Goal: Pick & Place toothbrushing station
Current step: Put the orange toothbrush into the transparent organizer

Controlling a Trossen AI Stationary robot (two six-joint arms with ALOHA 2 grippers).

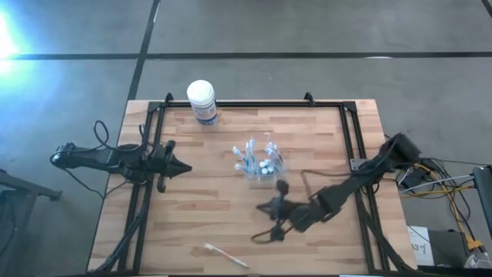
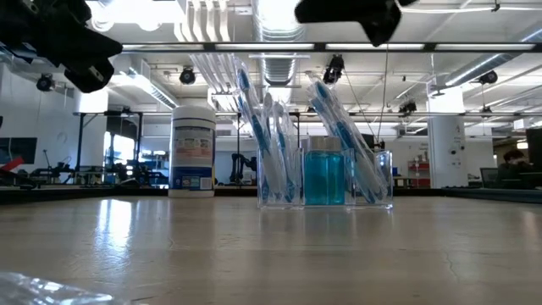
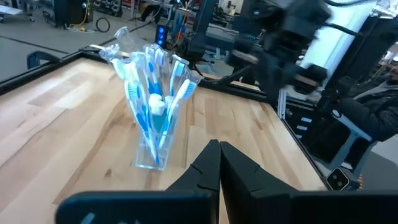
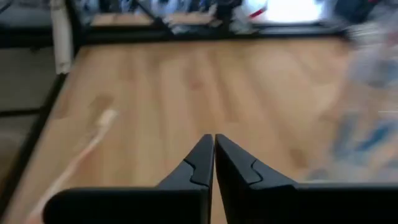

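The toothbrushing station (image 1: 260, 162), a clear plastic holder with several blue-and-white toothbrushes in it, stands on its flat base at the middle of the wooden table (image 1: 323, 131). It also shows in the low view (image 2: 326, 174) and the left wrist view (image 3: 152, 109). My left gripper (image 1: 183, 168) hovers shut at the table's left side, pointing toward the station (image 3: 219, 147). My right gripper (image 1: 265, 208) is shut and empty, in the air on the near side of the station (image 4: 214, 140). The station (image 4: 367, 106) is a blur at the edge of the right wrist view.
A white round tub (image 1: 201, 101) with a blue label stands at the table's far edge, left of the middle. A single loose toothbrush (image 1: 225, 254) lies near the front edge. A black frame (image 1: 254, 103) runs round the table top.
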